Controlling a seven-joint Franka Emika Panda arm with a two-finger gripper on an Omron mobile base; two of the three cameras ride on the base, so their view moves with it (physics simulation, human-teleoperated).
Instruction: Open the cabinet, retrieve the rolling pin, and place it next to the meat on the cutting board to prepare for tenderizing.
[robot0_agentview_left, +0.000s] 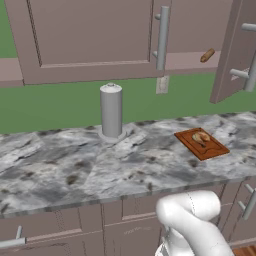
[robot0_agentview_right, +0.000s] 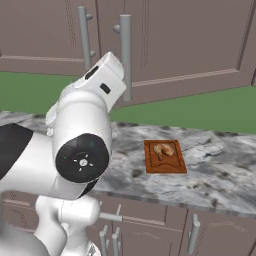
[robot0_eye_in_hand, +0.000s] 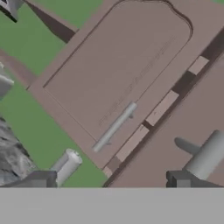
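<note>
With my hand (robot0_eye_in_hand: 109, 179) spread and empty near the cabinet (robot0_agentview_left: 95, 35), I fear nudging the pin (robot0_agentview_left: 207, 55) deeper inside or clipping the ajar door (robot0_agentview_left: 235, 50).

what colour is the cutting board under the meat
Reddish-brown wood with a slightly darker rim; the cutting board shows best in the right base view.

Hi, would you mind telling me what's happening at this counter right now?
The robot arm is working at the cabinet above the marble counter. Its right-hand door already stands swung open, and the rolling pin lies on the shelf inside, not yet picked up. The meat sits on the cutting board below. In the hand view the gripper holds nothing, jaws apart, facing the cabinet doors. A tall grey cylinder stands further left on the counter.
</note>
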